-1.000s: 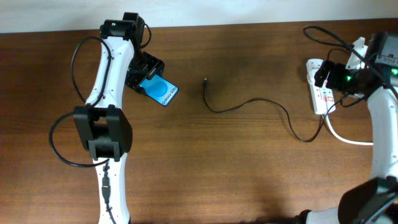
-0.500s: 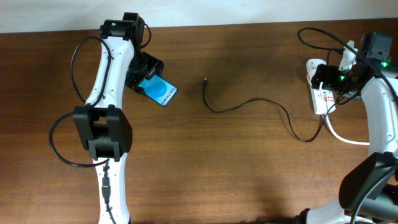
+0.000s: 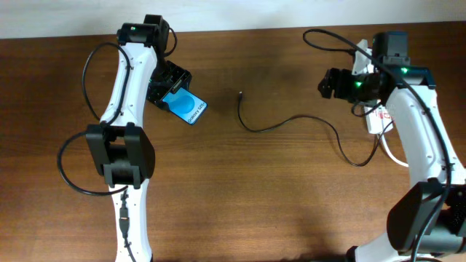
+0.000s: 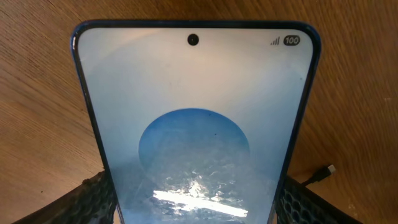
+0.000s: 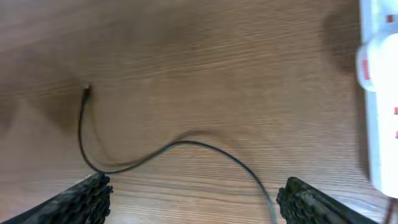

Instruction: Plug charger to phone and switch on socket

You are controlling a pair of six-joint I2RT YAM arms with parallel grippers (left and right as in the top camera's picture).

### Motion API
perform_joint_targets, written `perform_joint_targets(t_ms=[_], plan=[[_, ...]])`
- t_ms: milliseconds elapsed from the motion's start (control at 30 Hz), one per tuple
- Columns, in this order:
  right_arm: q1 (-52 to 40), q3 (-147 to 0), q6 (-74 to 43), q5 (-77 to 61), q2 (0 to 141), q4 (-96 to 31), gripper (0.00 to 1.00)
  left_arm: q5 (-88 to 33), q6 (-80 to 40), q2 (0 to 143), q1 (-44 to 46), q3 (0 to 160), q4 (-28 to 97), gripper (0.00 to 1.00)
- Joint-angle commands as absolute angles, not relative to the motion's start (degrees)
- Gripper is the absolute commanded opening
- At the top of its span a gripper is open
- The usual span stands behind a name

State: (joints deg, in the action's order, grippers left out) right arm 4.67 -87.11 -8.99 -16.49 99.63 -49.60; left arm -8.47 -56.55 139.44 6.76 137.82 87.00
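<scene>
Dark wood table [image 3: 277, 211], pale strip [image 3: 291, 11] along the far edge. R gripper [image 3: 329, 82] hangs over the table, far side, right of centre. The charger [image 3: 291, 120] lies near it on the wood. Its plug tip is off to the left, apart from the fingers, and the cable curves right toward the socket [image 3: 376, 118]. The socket sits just right of the gripper, partly under the R arm. Vs 1 s ago: R gripper was over the socket and has swung left. The L arm, phone and cable are unchanged. R jaws are wide apart w/ nothing between them. L gripper [image 3: 166, 86], far left, is closed on the long edges of the phone [image 3: 188, 107]. The phone is screen-up and angled toward the plug tip, well apart from it.
</scene>
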Motion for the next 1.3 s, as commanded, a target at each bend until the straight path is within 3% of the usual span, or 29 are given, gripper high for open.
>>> perform_joint_targets(t_ms=[0,167,433,567,833,1000,1267], plan=[[3.2,-88.4,-12.6,-17.8,100.1,-49.0,0.89,-7.8,-55.6,139.2,7.0,139.4,87.3,0.0],[3.1,-88.4,-10.7,-16.4,100.1,-49.0,0.89,-7.8,-55.6,139.2,7.0,139.4,87.3,0.0],[3.1,-88.4,-1.7,9.0,100.3,-49.5,0.91,-7.6,-55.6,139.2,7.0,139.4,86.8,0.0],[6.7,-88.4,-1.3,11.2,102.0,-49.5,0.9,-7.6,-55.6,139.2,7.0,139.4,86.8,0.0],[14.6,-88.4,-0.8,-0.8,102.4,-50.4,0.89,-7.6,-55.6,139.2,7.6,139.4,86.5,0.0],[10.4,-88.4,-0.9,-15.1,102.4,-50.7,0.88,-7.6,-55.6,139.2,7.6,139.4,86.1,0.0],[3.0,-88.4,-10.2,-22.3,102.4,-50.5,0.86,-12.3,-55.7,139.2,7.6,139.4,85.9,0.0]])
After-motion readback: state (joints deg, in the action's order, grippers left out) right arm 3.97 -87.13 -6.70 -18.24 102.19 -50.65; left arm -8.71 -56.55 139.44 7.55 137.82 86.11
